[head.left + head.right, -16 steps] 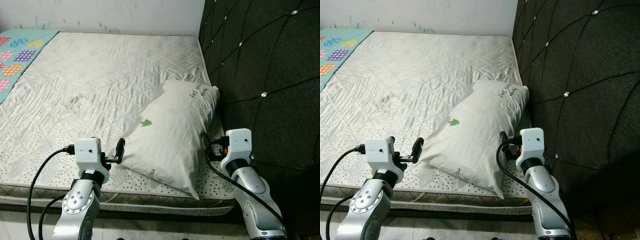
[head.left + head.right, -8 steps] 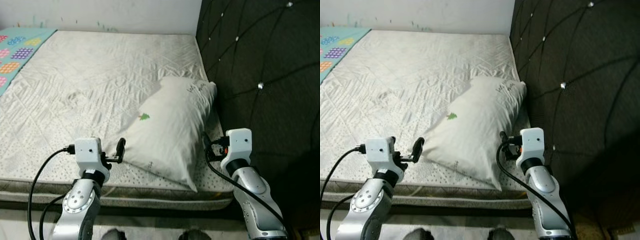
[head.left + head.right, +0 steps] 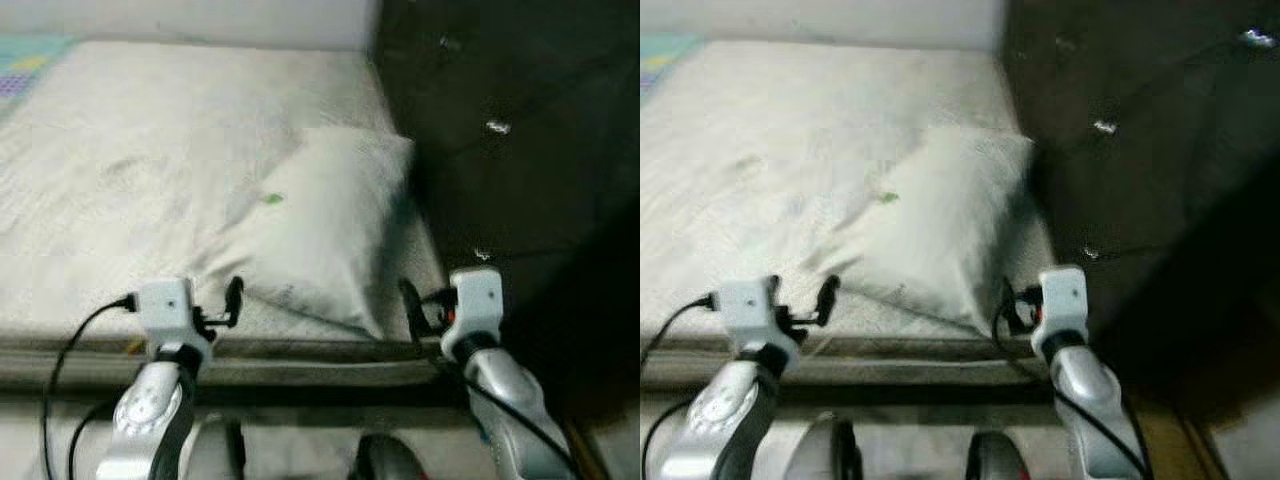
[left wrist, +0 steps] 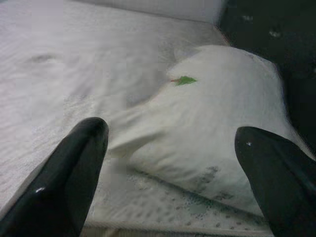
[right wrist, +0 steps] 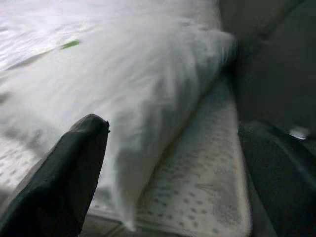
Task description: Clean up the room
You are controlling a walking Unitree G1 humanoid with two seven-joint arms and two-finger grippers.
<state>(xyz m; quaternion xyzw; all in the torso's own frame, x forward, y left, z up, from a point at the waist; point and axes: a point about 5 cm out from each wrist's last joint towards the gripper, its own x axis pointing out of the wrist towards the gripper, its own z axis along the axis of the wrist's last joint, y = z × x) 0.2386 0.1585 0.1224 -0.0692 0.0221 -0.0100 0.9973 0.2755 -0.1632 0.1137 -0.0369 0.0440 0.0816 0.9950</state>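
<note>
Left eye view, blurred: a white pillow [image 3: 320, 230] lies on the mattress [image 3: 130, 170] beside the dark tufted headboard [image 3: 500, 150], its corner near the bed's front edge; the left gripper [image 4: 168, 163] and right gripper [image 5: 173, 173] hover before it, fingers spread wide, holding nothing.

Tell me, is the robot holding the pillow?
No: in the left wrist view the pillow lies on the bed, apart from both open black fingers.
</note>
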